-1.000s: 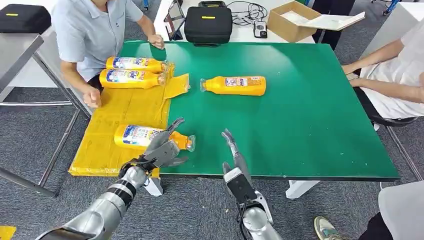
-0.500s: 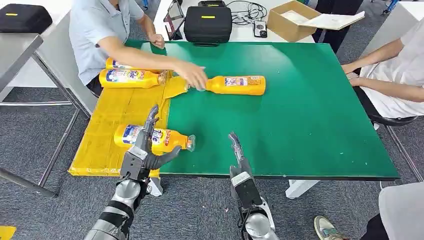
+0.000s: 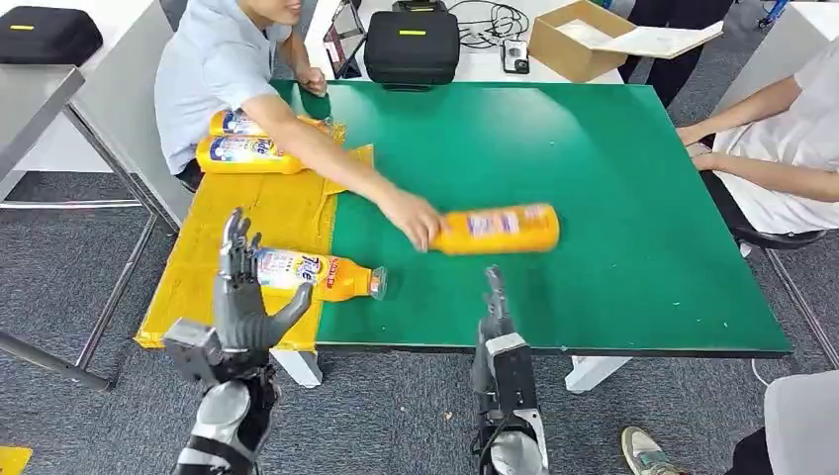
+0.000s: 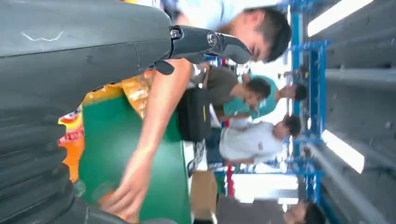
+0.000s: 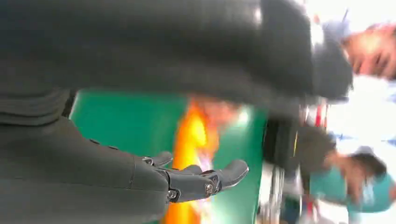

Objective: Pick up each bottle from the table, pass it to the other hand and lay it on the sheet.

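Three orange bottles lie on or at the yellow sheet (image 3: 237, 223): two at its far end (image 3: 247, 153), and one (image 3: 312, 274) near its front edge with the cap end reaching onto the green table (image 3: 613, 198). A person's hand (image 3: 416, 218) holds another orange bottle (image 3: 500, 229) over the table's middle. My left hand (image 3: 242, 297) stands raised at the table's front edge, fingers apart, holding nothing, just left of the near bottle. My right hand (image 3: 495, 307) hangs at the front edge, fingers straight, below the person's bottle, which shows blurred orange (image 5: 196, 135) beyond it in the right wrist view.
A person leans over the table's left side, an arm stretched across the sheet. Another person's arms (image 3: 752, 148) rest on the right edge. A black case (image 3: 412, 45), a cardboard box (image 3: 584, 40) and cables lie on the white table behind.
The person has taken the far bottle and moved it toward me and to the right. My left hand has drawn back off the near bottle and risen. My right hand shifted slightly right.
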Motion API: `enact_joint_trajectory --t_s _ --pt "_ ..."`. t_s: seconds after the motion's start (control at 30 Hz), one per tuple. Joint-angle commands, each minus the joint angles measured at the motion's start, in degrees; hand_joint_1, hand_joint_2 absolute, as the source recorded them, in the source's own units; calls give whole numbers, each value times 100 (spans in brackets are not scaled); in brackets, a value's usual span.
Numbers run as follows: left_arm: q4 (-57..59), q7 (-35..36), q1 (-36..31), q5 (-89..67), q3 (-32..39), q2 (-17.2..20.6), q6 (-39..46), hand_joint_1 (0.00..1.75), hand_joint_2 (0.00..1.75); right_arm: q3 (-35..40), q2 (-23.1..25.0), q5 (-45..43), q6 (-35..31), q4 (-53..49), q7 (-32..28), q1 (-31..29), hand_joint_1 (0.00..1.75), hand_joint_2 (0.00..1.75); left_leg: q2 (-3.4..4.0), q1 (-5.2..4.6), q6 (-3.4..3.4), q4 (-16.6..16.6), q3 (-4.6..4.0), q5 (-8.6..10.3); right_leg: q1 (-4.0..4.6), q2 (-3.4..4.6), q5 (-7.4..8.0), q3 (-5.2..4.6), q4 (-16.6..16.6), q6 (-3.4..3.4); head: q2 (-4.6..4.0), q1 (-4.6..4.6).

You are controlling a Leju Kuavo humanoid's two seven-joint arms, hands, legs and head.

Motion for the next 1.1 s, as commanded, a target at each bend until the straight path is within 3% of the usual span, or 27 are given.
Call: enact_joint_trajectory --t_s 0.03,0.23,0.4,0.57,0.8,0.97,1.1 --pt "-996 -87 958 11 -213 159 297 0 175 -731 -648 1028 -839 -171 404 -157 0 175 5 7 -2 -3 14 -4 8 4 1 17 -12 -7 0 -2" --pt "-923 -204 947 -139 -461 195 555 0 175 -1024 -1002 2542 -971 857 799 -702 0 175 3 4 -1 -3 14 -2 5 3 2 17 -13 -9 0 0" --pt "-643 -208 572 -143 -639 133 599 0 175 -1052 -1115 2878 -964 1769 831 -1301 0 175 -2 1 -1 -2 6 3 3 0 6 9 -8 -4 0 -2" --pt "-590 -209 541 -136 -697 142 588 0 175 -973 -1165 3089 -1003 1952 925 -1390 0 175 -6 1 -2 -4 12 4 5 -4 5 14 -10 -5 0 -2" --pt "-229 -176 197 -74 -1012 100 509 0 175 -718 -1241 3787 -1119 3582 1117 -2418 0 175 4 -1 0 -3 10 6 2 6 8 11 -8 -2 0 -2" --pt "-184 -187 152 -32 -1069 110 461 0 175 -403 -1200 4334 -1259 4105 1253 -2715 0 175 7 1 -3 -2 10 5 3 9 10 11 -8 -4 0 0" --pt "-150 -162 102 -6 -1101 110 407 0 175 -239 -1215 4554 -977 4400 1472 -2925 0 175 3 0 -1 1 7 4 2 5 7 8 -5 -1 0 0"
